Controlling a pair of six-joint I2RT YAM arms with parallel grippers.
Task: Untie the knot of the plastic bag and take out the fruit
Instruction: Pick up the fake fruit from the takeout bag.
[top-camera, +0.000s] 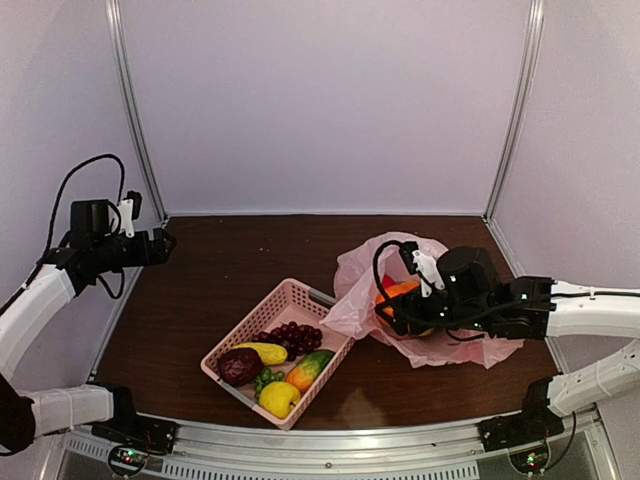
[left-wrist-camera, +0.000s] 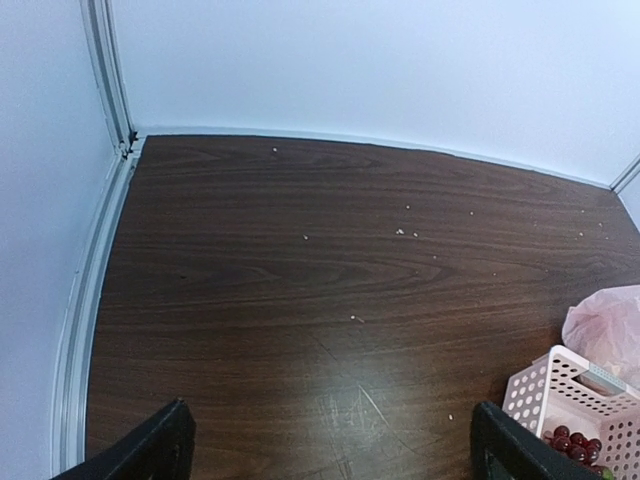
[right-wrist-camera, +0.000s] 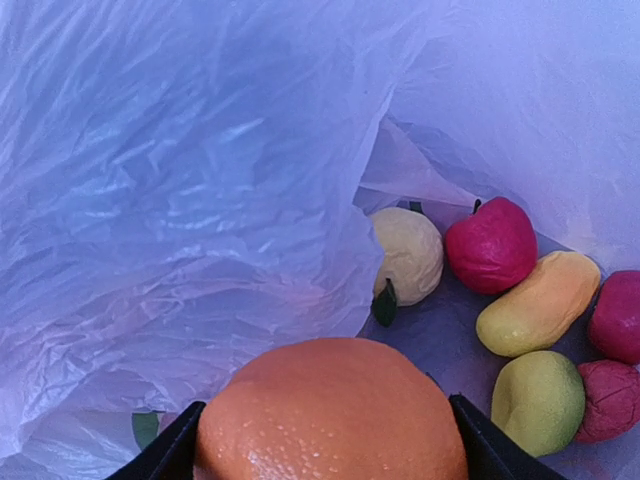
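So the orange (right-wrist-camera: 330, 410) is gripped in the right claw (right-wrist-camera: 325, 455), down inside the open pink bag (right-wrist-camera: 180, 200), with more fruit (right-wrist-camera: 490, 245) loose behind it. The bag sits just right of the basket (top-camera: 290, 292). Meanwhile the left claw (left-wrist-camera: 330, 455) is spread wide, holding nothing, hovering over the surface (left-wrist-camera: 300, 270) well left of the basket.

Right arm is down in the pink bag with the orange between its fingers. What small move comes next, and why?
Probably lift the right arm's fingers straight up out of the crinkly pink plastic bag. They clasp the round orange toy fruit on both sides, seemingly gripped, and the bag's mouth looks open above.
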